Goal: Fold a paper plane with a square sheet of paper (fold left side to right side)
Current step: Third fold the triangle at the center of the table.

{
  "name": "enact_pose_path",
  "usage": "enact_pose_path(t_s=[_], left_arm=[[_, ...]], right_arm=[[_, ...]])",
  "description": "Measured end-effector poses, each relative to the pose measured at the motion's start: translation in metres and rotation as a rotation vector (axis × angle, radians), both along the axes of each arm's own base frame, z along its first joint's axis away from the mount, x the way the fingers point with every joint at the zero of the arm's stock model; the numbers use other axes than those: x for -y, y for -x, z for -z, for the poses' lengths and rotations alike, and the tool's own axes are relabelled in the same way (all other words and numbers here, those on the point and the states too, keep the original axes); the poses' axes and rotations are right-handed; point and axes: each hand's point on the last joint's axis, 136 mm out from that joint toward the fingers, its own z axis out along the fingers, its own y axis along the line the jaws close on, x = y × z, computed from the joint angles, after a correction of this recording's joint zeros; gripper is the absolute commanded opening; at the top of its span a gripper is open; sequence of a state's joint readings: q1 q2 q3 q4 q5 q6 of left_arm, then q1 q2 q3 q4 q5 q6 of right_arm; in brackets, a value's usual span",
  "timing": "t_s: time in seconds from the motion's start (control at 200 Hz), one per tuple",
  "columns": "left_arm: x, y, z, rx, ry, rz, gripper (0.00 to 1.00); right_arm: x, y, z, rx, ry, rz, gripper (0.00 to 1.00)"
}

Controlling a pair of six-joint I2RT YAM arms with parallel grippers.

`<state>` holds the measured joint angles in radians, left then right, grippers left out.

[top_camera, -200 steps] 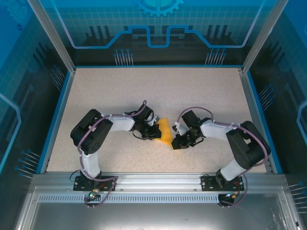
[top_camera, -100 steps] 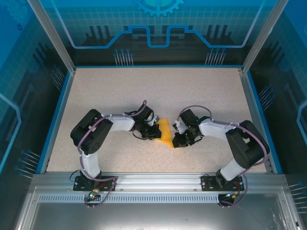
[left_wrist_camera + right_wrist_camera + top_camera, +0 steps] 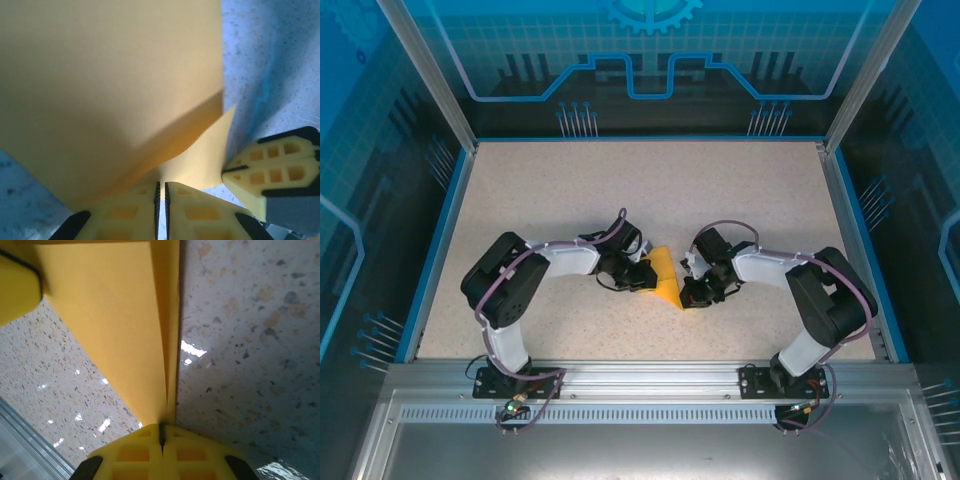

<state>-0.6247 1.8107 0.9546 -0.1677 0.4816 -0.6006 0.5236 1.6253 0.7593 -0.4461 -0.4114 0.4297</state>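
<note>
Two grippers at the folded paper (image 3: pixel 665 278): left fingers (image 3: pixel 130 215) still closing, right fingers (image 3: pixel 135 455) clamped, opposite sides.

Orange-yellow paper (image 3: pixel 665 280) on beige, dark-speckled table (image 3: pixel 570 190).

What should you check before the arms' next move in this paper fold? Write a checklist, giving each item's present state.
1. Left tool closed on the orange-yellow folded paper sheet: not yet; still closing.
2. Right tool shut on the sheet's creased edge: ok.
3. Both tools apart from each other: ok, but they sit very close.
4. Sheet's layers lying flat together: not ok; one flap bows away.
5. Sheet's edges lined up: cannot tell.
</note>
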Motion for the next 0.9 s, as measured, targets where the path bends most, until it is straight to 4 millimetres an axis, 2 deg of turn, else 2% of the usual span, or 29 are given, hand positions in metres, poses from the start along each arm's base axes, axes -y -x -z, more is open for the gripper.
enact_pose_path(t_s=[0.16,0.275,0.445,0.63,0.9], left_arm=[[0.014,0.013,-0.023,0.055,0.023,0.048,0.06],[0.025,0.025,-0.031,0.071,0.038,0.085,0.05],[0.034,0.039,-0.026,0.054,0.039,0.112,0.04],[0.040,0.043,-0.009,0.022,0.025,0.109,0.03],[0.040,0.043,0.001,0.004,0.011,0.108,0.03]], right_arm=[[0.000,0.000,0.000,0.001,0.004,0.000,0.00],[0.000,0.000,0.000,0.002,0.004,0.000,0.00],[0.000,0.000,0.001,0.001,0.004,-0.001,0.00],[0.000,0.000,0.001,0.002,0.007,-0.004,0.00],[-0.001,0.001,0.001,-0.009,0.018,-0.007,0.00]])
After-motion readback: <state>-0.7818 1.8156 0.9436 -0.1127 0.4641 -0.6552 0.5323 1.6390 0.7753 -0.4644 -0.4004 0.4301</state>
